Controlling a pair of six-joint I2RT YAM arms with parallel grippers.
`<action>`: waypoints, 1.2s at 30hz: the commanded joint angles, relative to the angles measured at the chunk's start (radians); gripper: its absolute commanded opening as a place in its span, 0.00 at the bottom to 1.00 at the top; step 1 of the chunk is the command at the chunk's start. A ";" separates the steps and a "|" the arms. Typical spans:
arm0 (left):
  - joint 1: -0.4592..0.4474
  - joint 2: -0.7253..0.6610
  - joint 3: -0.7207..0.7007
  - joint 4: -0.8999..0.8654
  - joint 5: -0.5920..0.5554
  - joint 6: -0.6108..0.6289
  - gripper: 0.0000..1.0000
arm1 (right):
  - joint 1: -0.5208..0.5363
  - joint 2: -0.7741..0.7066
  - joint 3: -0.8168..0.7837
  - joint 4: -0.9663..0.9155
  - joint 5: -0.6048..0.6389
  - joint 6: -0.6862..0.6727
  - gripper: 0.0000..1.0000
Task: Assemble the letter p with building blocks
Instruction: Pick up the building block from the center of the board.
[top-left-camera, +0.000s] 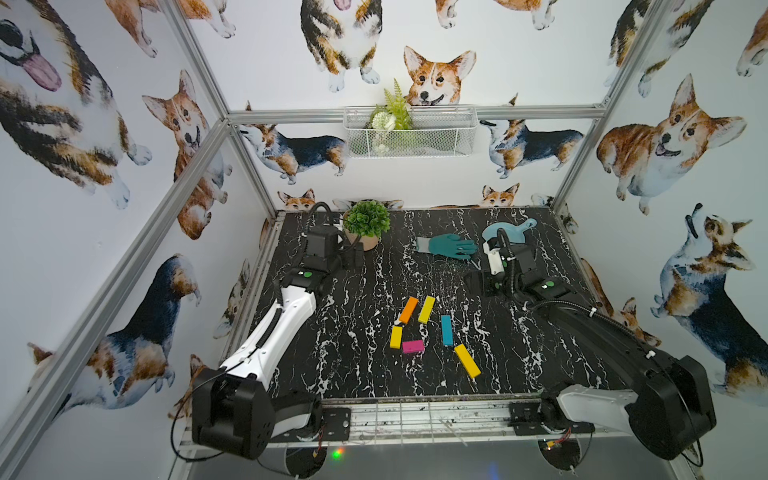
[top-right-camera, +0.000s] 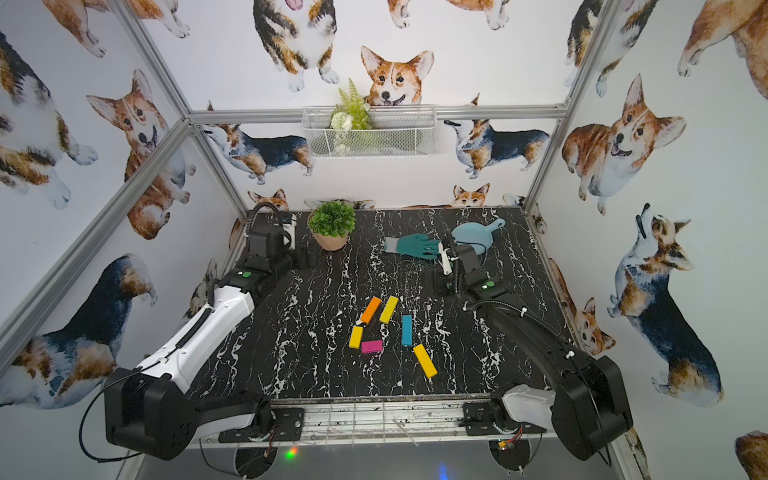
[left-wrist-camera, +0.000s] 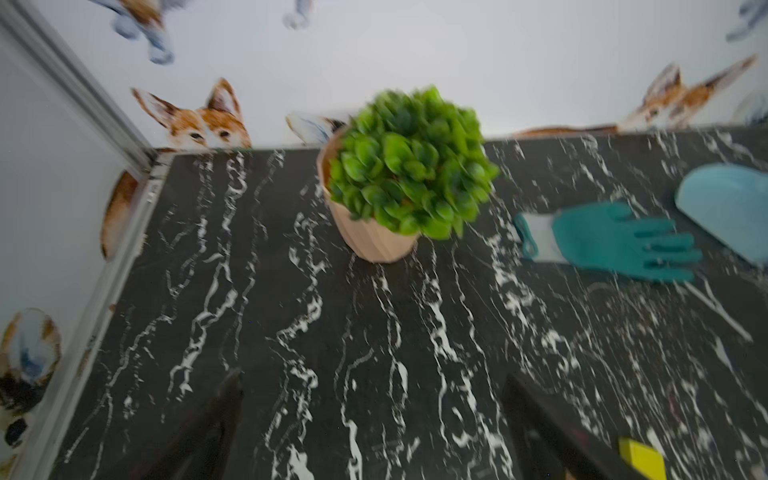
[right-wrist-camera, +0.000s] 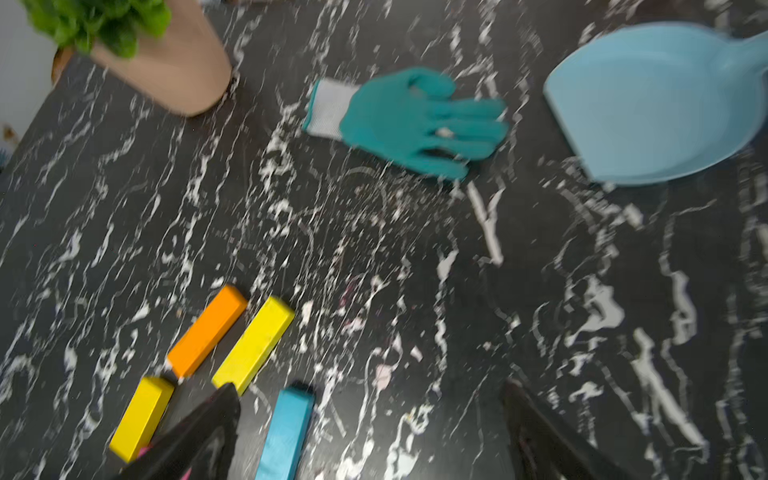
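Note:
Six building blocks lie loose in the middle of the black marbled table (top-left-camera: 340, 365): orange (top-left-camera: 408, 309), yellow (top-left-camera: 426, 309), teal-blue (top-left-camera: 446, 330), a short yellow (top-left-camera: 396, 336), magenta (top-left-camera: 413, 346) and a long yellow (top-left-camera: 467, 360). My left gripper (top-left-camera: 353, 257) hangs open at the back left beside the plant, nothing between its fingers (left-wrist-camera: 235, 386). My right gripper (top-left-camera: 478, 282) is open at the back right, just behind the blocks. In the right wrist view the teal-blue block (right-wrist-camera: 286, 436) lies near one fingertip (right-wrist-camera: 230, 399); the gap is empty.
A potted plant (top-left-camera: 366, 224) stands at the back left. A teal glove (top-left-camera: 451, 246) and a light-blue toy pan (top-left-camera: 505, 230) lie at the back right, close to my right wrist. A wire basket (top-left-camera: 409, 131) hangs on the back wall.

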 joint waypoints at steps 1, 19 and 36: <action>-0.062 0.008 -0.035 -0.119 -0.051 -0.010 1.00 | 0.069 0.006 0.004 -0.141 0.026 0.040 1.00; -0.098 0.096 -0.033 -0.100 -0.053 -0.072 1.00 | 0.209 0.240 0.042 -0.170 -0.017 0.242 0.88; -0.073 0.079 -0.060 -0.082 -0.123 -0.079 1.00 | 0.245 0.353 0.087 -0.182 0.003 0.262 0.83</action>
